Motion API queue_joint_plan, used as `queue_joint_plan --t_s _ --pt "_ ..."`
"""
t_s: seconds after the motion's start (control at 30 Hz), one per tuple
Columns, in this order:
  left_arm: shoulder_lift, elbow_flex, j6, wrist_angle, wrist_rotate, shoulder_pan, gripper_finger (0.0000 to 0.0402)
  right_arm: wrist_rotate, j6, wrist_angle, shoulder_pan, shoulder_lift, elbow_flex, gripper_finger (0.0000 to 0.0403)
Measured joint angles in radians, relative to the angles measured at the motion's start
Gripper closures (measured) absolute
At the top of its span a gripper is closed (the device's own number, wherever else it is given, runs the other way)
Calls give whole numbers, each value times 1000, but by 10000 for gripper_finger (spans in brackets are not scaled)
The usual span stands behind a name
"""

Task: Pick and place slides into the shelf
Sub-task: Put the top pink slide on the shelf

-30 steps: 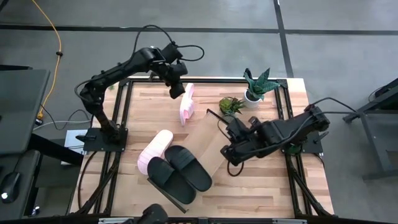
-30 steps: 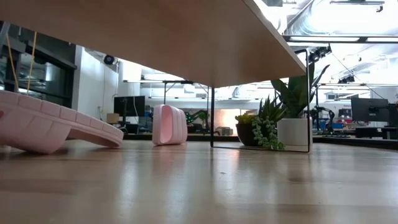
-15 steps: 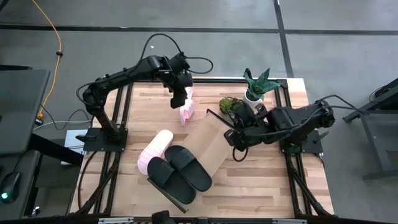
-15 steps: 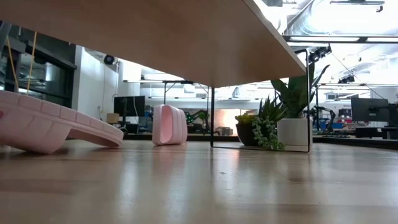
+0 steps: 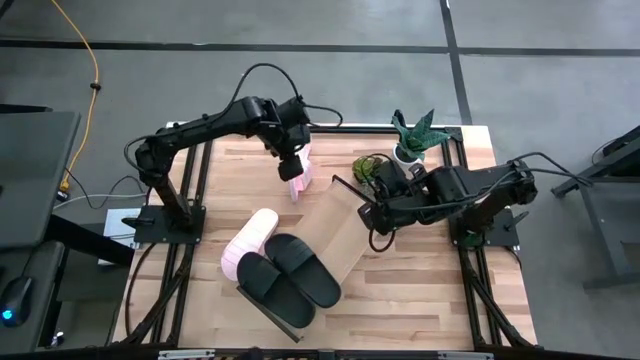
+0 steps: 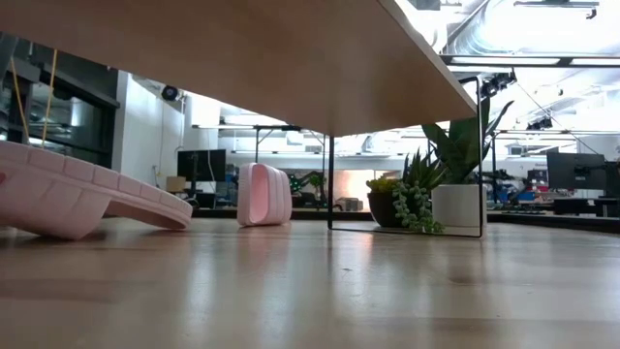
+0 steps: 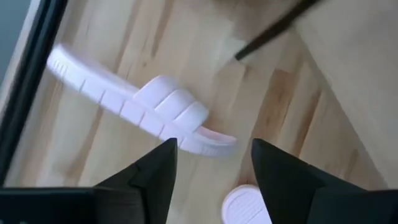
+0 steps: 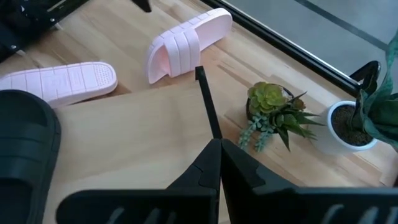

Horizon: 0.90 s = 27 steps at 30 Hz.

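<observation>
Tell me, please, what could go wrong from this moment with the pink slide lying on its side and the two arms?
1. The pink slide lies on its edge under the open left gripper; a narrow edge may slip or tip flat as the fingers close.
2. The shut right gripper is at the shelf's frame corner; it may bump or shift the shelf, which carries two black slides.
3. The small plant stands close to the right arm and may be knocked over.

The left gripper (image 5: 292, 168) hangs at the far side, fingers (image 7: 155, 177) apart; the right gripper (image 5: 374, 214) sits mid-desk, fingers (image 8: 211, 171) closed.
</observation>
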Motion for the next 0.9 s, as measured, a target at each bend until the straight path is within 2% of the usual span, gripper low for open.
queue_joint_plan --t_s 0.27,0.53,0.63,0.9 --pt "17 -21 -227 30 -6 10 196 -5 -124 0 -28 0 0 402" --pt "21 -213 -384 96 16 11 151 -16 -252 0 -42 -51 0 397" --pt "21 -247 -424 108 33 10 130 -29 -276 0 -41 -93 0 369" --pt "21 -272 -568 164 34 10 79 -10 -331 0 -36 -195 0 256"
